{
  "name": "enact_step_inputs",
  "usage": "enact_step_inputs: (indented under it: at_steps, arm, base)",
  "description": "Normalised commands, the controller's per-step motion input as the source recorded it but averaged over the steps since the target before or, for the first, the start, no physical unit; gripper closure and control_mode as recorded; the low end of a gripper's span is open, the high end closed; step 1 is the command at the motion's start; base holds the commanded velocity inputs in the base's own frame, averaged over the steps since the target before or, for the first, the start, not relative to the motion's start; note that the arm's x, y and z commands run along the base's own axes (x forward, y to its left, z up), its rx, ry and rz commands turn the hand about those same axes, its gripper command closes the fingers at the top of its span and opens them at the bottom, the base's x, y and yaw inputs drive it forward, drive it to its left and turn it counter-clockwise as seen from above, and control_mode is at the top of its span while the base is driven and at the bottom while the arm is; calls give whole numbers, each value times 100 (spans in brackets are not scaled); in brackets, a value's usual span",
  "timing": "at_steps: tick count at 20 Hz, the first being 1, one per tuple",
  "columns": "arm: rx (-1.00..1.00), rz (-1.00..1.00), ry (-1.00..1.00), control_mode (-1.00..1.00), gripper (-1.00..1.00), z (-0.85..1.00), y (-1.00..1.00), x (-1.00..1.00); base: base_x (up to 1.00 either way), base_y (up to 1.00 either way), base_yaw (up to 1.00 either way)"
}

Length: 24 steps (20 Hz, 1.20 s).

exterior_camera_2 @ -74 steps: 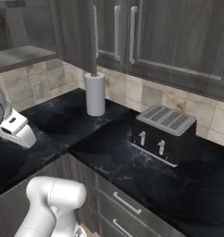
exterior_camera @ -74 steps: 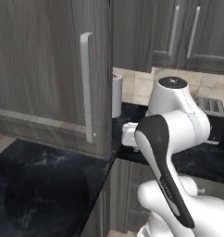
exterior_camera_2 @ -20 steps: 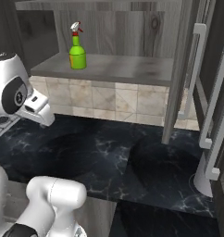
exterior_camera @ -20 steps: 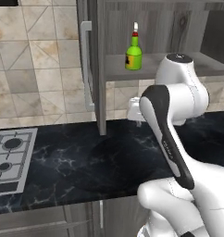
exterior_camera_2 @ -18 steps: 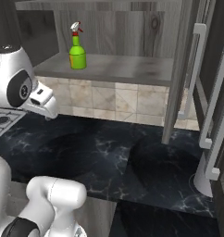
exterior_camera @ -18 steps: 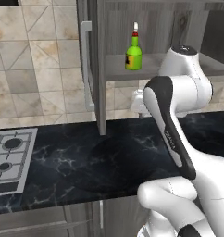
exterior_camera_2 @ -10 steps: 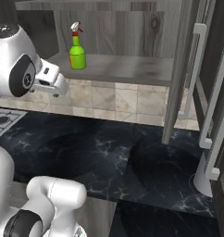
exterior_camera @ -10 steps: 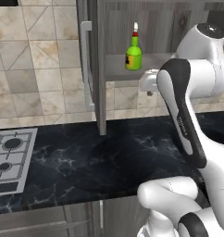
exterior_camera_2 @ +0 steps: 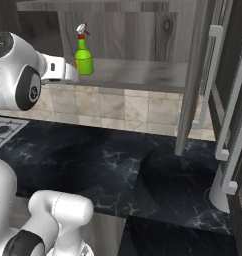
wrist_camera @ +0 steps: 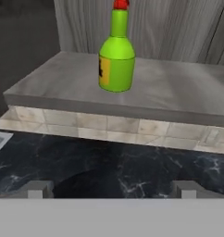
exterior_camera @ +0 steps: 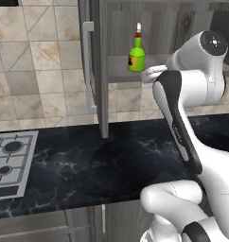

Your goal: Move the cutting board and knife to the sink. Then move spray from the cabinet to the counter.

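The spray [wrist_camera: 115,56] stands upright on the open cabinet's [exterior_camera_2: 143,75] shelf, above the bench [exterior_camera: 111,160]; the end effector [wrist_camera: 111,189], fingers spread wide and empty, faces it; best to advance level and close around the body.

The spray [wrist_camera: 115,60] is showing smooth, glossy green plastic with a matt yellow label. The cabinet [exterior_camera: 103,52] is showing dark-grey wood grain, its shelf [wrist_camera: 178,95] matt, its bar handle [exterior_camera: 88,71] satiny silver metal. The counter [exterior_camera_2: 118,165] is looking like polished black marble with white veins. Behind, the wall tiles [exterior_camera: 36,71] are showing beige stone.
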Motion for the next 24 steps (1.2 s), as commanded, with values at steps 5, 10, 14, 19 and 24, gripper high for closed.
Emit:
enact_step_inputs:
  at_steps: [5, 10, 14, 19, 24]
  arm:
    - [-6, 0, -1, -100, -100, 45, -2, 77]
    - [-3, 0, 0, -100, -100, 56, 0, 43]
    - [0, 0, 0, -100, -100, 41, 0, 34]
    - [0, 0, 0, -100, -100, 5, 0, 31]
    - [0, 0, -7, -100, -100, 0, 0, 31]
  base:
    - [0, 0, 0]
    - [0, 0, 0]
    - [0, 0, 0]
    - [0, 0, 0]
    - [0, 0, 0]
